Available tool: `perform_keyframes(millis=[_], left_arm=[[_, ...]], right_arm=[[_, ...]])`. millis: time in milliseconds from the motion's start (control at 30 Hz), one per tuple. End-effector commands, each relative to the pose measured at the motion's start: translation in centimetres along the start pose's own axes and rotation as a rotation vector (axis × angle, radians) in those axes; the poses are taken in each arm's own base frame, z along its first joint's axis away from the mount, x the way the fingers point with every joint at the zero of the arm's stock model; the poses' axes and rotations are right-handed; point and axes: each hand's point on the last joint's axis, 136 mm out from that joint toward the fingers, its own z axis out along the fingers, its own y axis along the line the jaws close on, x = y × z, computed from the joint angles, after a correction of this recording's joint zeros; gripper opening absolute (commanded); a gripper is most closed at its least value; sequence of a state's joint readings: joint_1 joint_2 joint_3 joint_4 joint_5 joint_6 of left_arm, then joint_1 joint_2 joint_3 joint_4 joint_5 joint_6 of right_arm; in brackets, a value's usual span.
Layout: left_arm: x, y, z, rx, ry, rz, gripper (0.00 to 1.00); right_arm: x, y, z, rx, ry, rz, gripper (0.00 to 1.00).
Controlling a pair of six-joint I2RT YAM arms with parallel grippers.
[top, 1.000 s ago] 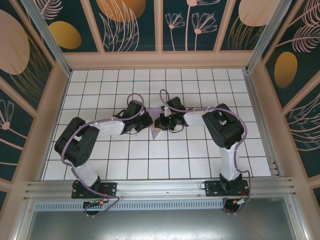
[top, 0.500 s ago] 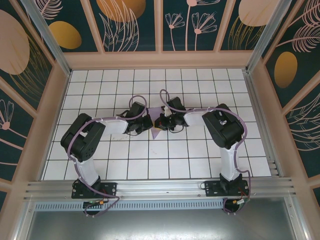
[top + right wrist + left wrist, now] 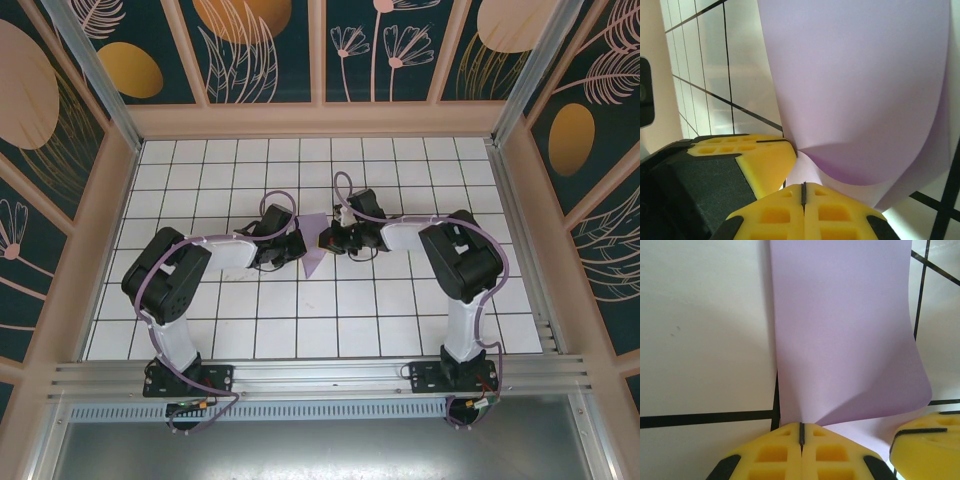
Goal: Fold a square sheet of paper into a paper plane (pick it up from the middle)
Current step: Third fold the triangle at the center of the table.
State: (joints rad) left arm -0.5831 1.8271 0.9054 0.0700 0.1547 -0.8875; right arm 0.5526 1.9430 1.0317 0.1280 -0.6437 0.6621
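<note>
Tiled cell, patterned walls.
White tile floor (image 3: 380, 320) with black grid lines; dark teal wall panels (image 3: 290, 60), gold-and-pink leaf prints, pale wood framing (image 3: 320, 120); aluminium rail (image 3: 320, 378) along near edge; even light.

**Top cam:** fixed, high, behind the arm bases. Looks down and fwd over the whole tiled table (image 3: 380, 330), both arms entire, walls at the edges. Far view.

**L wrist cam:** on left arm, v. close. Looks out past left gripper (image 3: 801, 432) at frame bottom, onto paper (image 3: 845, 340) and tiles beyond.

**R wrist cam:** on right arm, v. close. Looks out past right gripper (image 3: 803, 192), tilted, tiles receding at left.

**Shared:** all three take in the paper at mid-table. Each wrist cam also catches the other gripper: lower right in L view, lower left in R view.
</note>
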Motion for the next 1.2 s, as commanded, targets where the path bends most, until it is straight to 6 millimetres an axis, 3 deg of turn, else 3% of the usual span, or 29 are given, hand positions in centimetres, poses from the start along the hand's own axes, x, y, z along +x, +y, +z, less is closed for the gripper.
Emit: perform_keyframes(millis=[0, 367, 600, 667, 767, 967, 1167], left_arm=[[1.9, 4.0, 0.6, -0.155, 0.058, 0.004, 0.0], [1.2, 3.4, 0.4, -0.156, 0.045, 0.015, 0.0], [-0.8, -1.1, -1.5, -0.023, -0.002, 0.038, 0.0], [-0.7, -2.3, -2.2, 0.023, -0.012, 0.027, 0.08], [0.3, -3.2, -2.8, 0.072, -0.01, -0.007, 0.15], [2.6, -5.8, -4.0, 0.201, 0.009, -0.05, 0.13], [5.0, -5.5, -2.8, 0.163, 0.052, -0.052, 0.11]], right_arm=[[0.3, -0.5, 0.8, -0.004, 0.029, -0.012, 0.0], [1.4, -4.3, 1.6, 0.11, 0.039, 0.06, 0.0], [1.8, -6.0, 1.6, 0.182, 0.04, 0.095, 0.0], [2.0, -6.5, 1.6, 0.203, 0.041, 0.108, 0.0], [2.1, -6.9, 1.7, 0.218, 0.044, 0.125, 0.0], [2.4, -7.3, 1.8, 0.227, 0.052, 0.145, 0.0], [2.6, -7.6, 2.0, 0.228, 0.058, 0.157, 0.0]])
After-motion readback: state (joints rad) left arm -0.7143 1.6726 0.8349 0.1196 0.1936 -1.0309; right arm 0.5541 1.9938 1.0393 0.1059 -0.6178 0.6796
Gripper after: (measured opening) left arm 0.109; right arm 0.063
